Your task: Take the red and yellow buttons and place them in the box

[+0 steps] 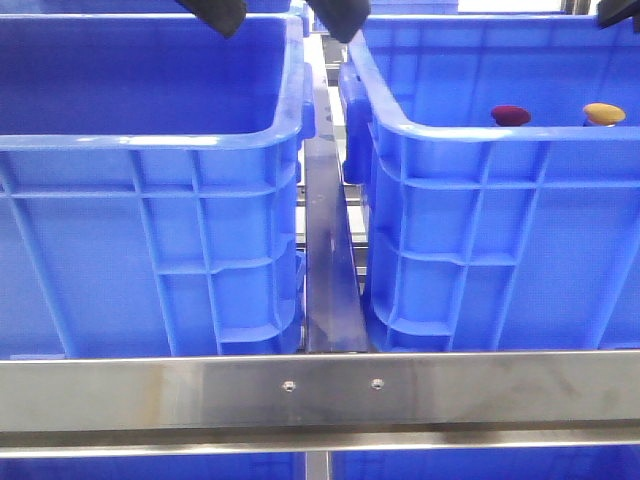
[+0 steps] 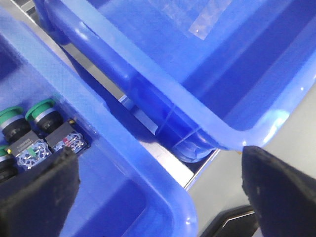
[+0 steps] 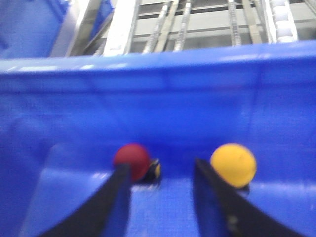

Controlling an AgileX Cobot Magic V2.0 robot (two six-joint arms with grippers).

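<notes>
Right now the right gripper (image 3: 160, 197) is high above the right-hand blue crate (image 1: 500, 130), fingers spread with nothing between them, in the wrist view one finger (image 3: 116, 197) just overlapping the red button (image 3: 132, 160) and the other sitting between it and the yellow button (image 3: 233, 164). Both buttons rest near the crate's far wall, close together but apart. The wrist view is blurred, so I'd only guess the red one is the target. To do this well, the gripper wants shifting sideways until the red cap sits squarely in the gap, then lowering and a gentle close low on the cap so the rounded dome doesn't squirt out, keeping clear of the yellow one. The left-hand crate (image 1: 150, 135) looks the likely drop spot. The left gripper (image 2: 158, 192) hovers wide open, holding nothing, above the crate rims, over green-capped buttons (image 2: 39, 111). Their small labels show print too tiny to read; no brand is legible anywhere.
</notes>
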